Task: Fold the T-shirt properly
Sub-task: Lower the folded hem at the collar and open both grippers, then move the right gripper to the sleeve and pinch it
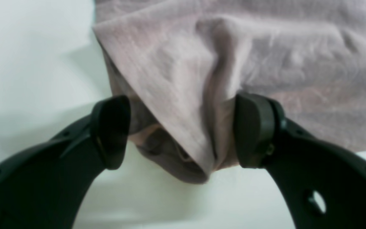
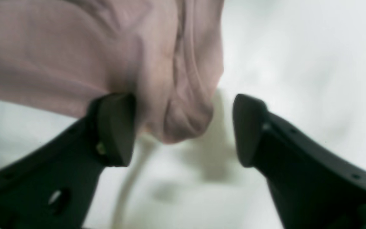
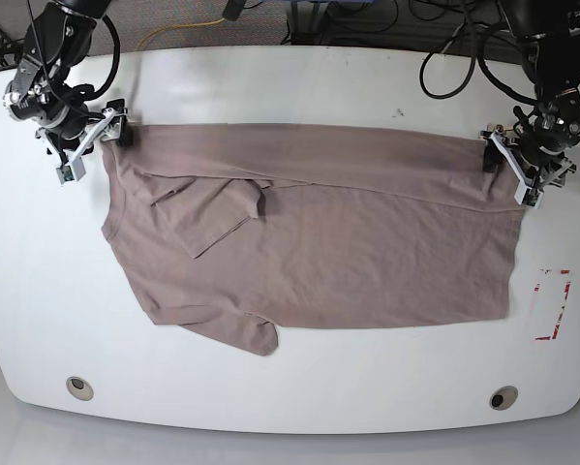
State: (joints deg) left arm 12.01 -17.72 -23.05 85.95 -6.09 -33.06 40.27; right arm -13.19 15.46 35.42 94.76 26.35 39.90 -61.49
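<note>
Left wrist view: left gripper (image 1: 183,133) standing with jaws spread around a bunched corner of the T-shirt (image 1: 233,60), cloth touching one pad, not pinched.

Right wrist view: right gripper (image 2: 183,130) with jaws spread, a fold of T-shirt (image 2: 75,54) hanging between, brushing one pad.

Base view: T-shirt (image 3: 319,242) lying spread across the white desk (image 3: 290,397), upper edge folded over, grippers at both upper corners. Red-edged marking (image 3: 551,304) near the desk edge, writing unreadable.
</note>
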